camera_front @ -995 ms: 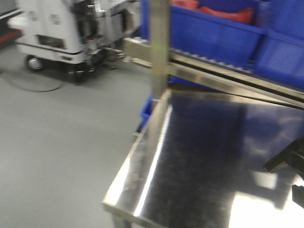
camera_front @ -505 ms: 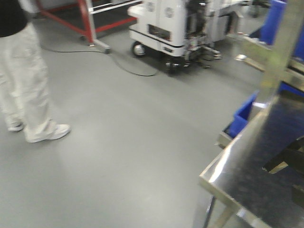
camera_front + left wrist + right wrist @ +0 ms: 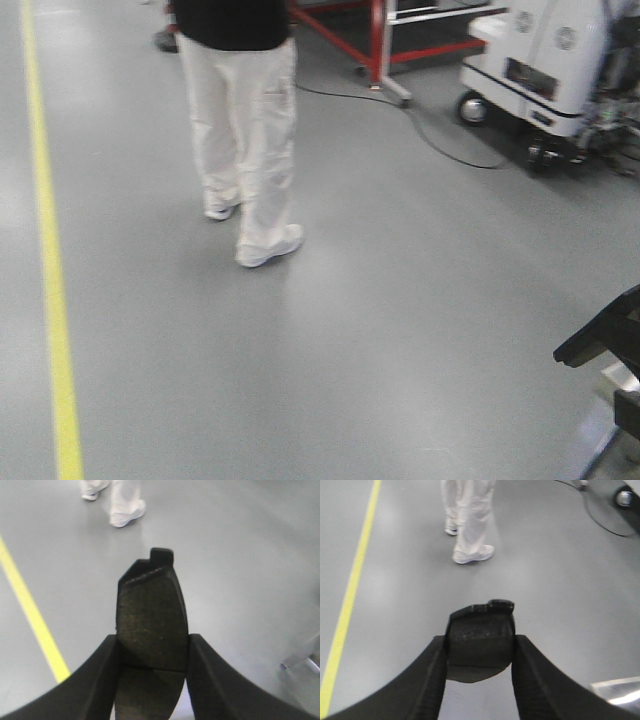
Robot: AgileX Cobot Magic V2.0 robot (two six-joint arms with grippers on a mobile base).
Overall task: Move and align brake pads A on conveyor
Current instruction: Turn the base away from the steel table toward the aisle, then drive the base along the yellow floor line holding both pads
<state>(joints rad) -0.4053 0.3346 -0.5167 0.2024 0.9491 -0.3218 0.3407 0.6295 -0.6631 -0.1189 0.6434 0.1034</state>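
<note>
My left gripper (image 3: pixel 152 637) is shut on a brake pad A (image 3: pixel 150 595), a dark-grey oblong pad with a centre groove and a small end tab, held endwise above the grey floor. My right gripper (image 3: pixel 480 639) is shut on a second brake pad A (image 3: pixel 480 625), held the same way over the floor. A black part of one arm (image 3: pixel 600 340) shows at the right edge of the front view. The conveyor is out of view, and no other pads show.
A person in white trousers (image 3: pixel 245 130) stands ahead on the grey floor. A yellow floor line (image 3: pixel 50 250) runs down the left. A red frame (image 3: pixel 385 50), a white wheeled machine (image 3: pixel 550 60) and a floor cable (image 3: pixel 440 140) are at the back right. A steel edge (image 3: pixel 615 690) shows low right.
The front view has swung left, away from the steel table and blue bins, onto open floor. The person and the yellow line have come into view.
</note>
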